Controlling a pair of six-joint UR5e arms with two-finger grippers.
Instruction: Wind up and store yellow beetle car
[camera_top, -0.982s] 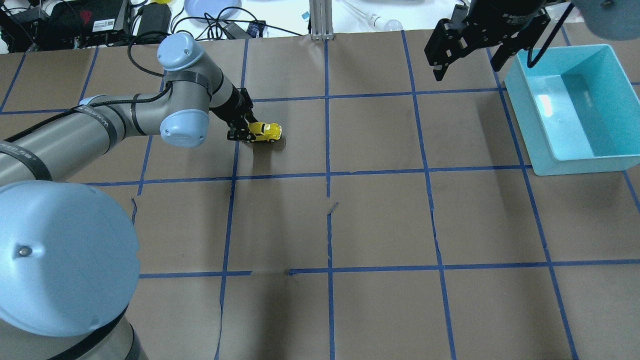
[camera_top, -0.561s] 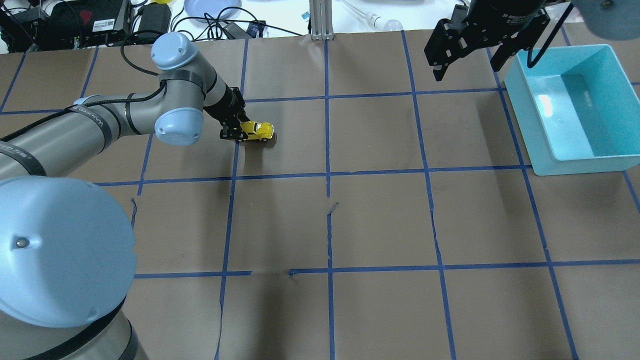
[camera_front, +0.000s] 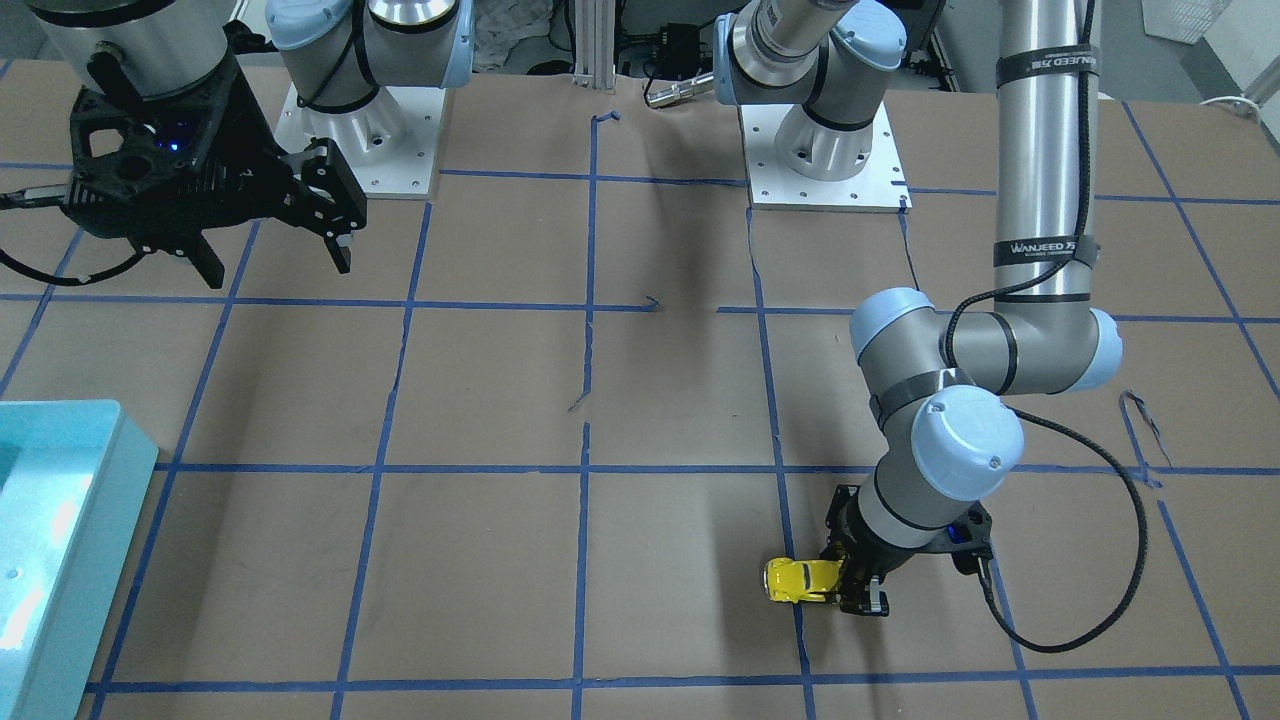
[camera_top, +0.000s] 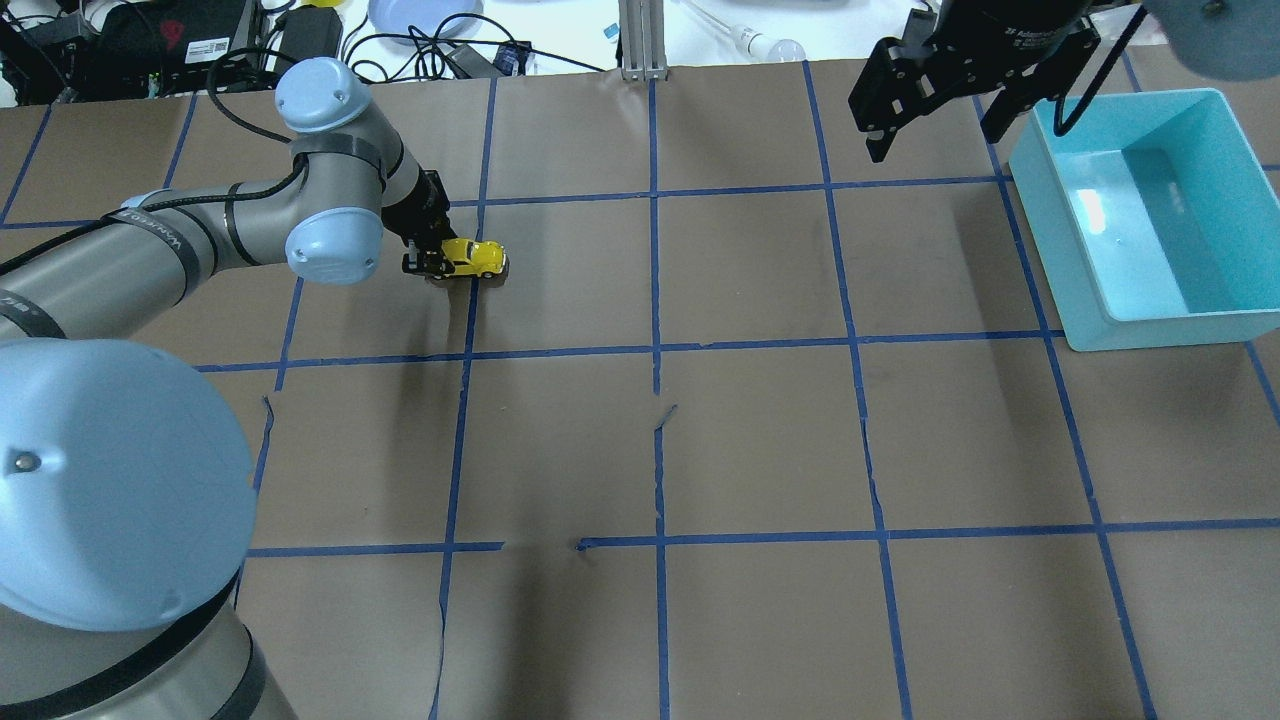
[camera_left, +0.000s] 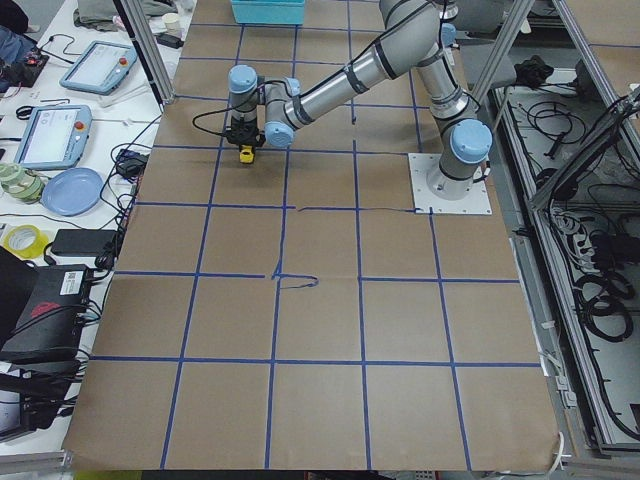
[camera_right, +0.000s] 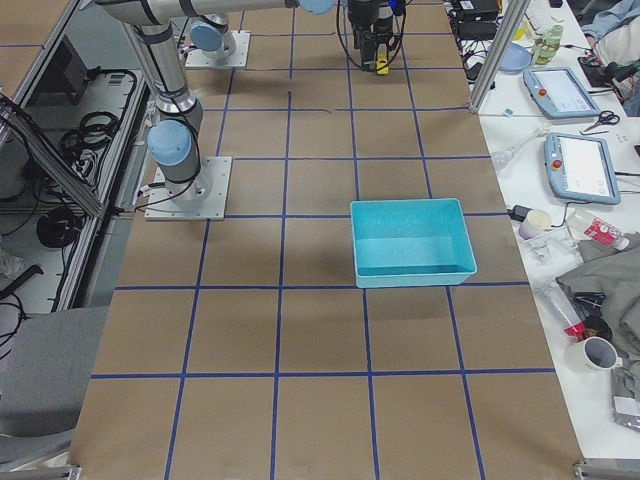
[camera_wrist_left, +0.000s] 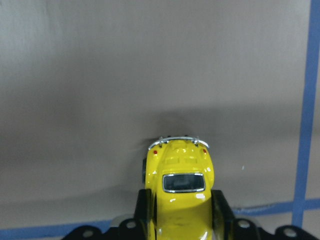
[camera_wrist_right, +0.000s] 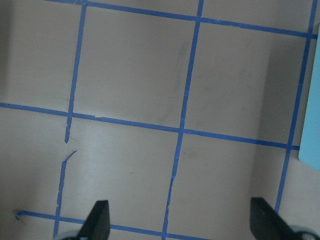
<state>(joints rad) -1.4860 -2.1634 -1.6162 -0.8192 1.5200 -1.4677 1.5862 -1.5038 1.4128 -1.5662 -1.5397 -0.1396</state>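
yellow beetle car (camera_top: 478, 258): sits low on the bench (camera_top: 760, 440), in its far-left part and well apart from the right edge. Its tail, with the silvery bumper and rear window, points away from the wrist.
left gripper (camera_top: 430, 262): the fingers (camera_wrist_left: 221, 207) pinch the car's two flanks at its front half, so the rear half juts out free.
right gripper (camera_wrist_right: 180, 220): fingers spread wide, holding nothing, raised near the far-right corner.
teal bin (camera_top: 1150, 320): at the right edge by the far corner, open; likely the storage place.
weight: probably very light, since it is a small toy.
surface: hard, stiff and glossy, with rounded sides, so likely to slip or squirt out under a slanted squeeze.
best hold: low on the flat of the doors, between the wheel arches, leaving the wheels free to roll.
wheel contact: a shadow sits tight under the car, but I cannot tell whether the wheels press on the bench.
winding: likely needs downward pressure without loosening the side pinch.
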